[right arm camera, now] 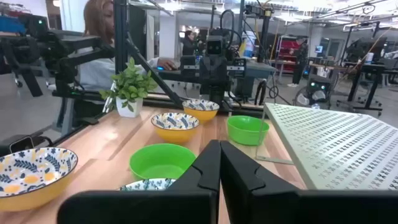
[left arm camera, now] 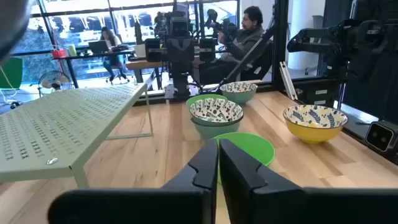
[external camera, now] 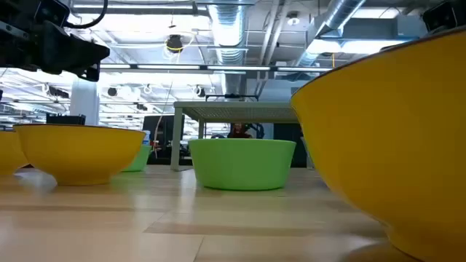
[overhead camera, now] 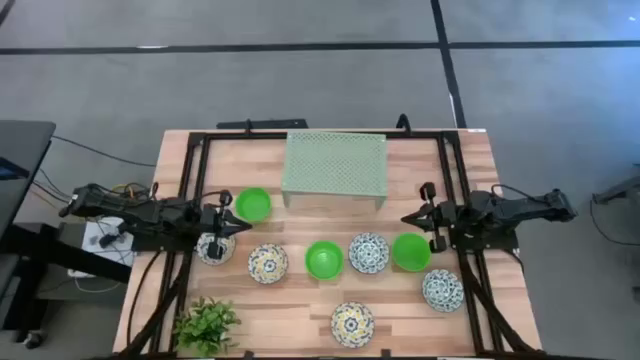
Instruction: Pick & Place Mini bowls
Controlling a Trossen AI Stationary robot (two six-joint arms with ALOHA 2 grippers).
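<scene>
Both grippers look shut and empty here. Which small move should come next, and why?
Probably open the left gripper and lower it over the green bowl just ahead. Its fingers are shut with nothing between them, and that bowl is nearest. The right gripper waits, also shut, by another green bowl.

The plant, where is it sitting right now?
In the high view the small leafy plant stands at the table's front left corner, on the left arm's side, just in front of the patterned bowl under the left gripper.
</scene>
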